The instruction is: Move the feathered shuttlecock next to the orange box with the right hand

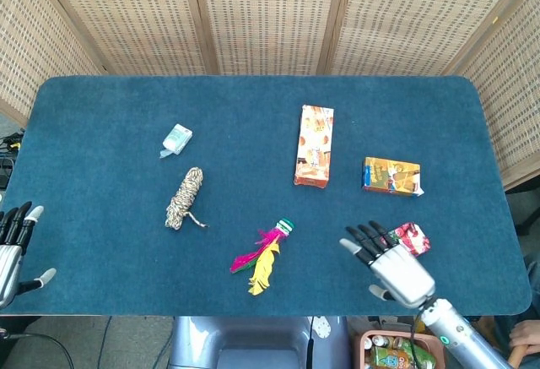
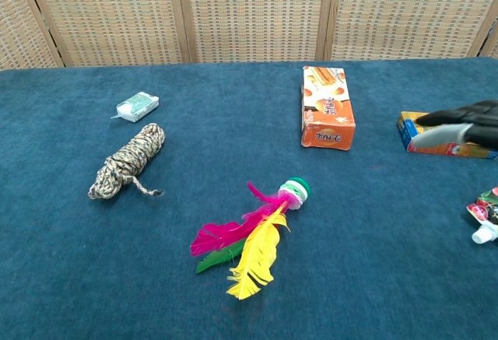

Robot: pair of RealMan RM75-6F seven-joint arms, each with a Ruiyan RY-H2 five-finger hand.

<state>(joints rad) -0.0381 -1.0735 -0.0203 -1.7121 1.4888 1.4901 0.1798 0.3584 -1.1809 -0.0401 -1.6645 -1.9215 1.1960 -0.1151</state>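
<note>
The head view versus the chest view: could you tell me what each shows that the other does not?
Only the head view shows the left hand at the table's near-left edge, the whole right hand, and the table's full outline. The chest view shows only the right hand's dark fingers, but also the red pouch's white cap, which the hand hides in the head view. Both share the feathered shuttlecock, orange box, rope bundle and red pouch.

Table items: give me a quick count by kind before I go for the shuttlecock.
Boxes: 2, the tall orange box and a smaller orange box
Shuttlecock: 1
Rope bundle: 1
Small white-and-green packet: 1
Red pouch: 1, partly behind the right hand
Total: 6
</note>
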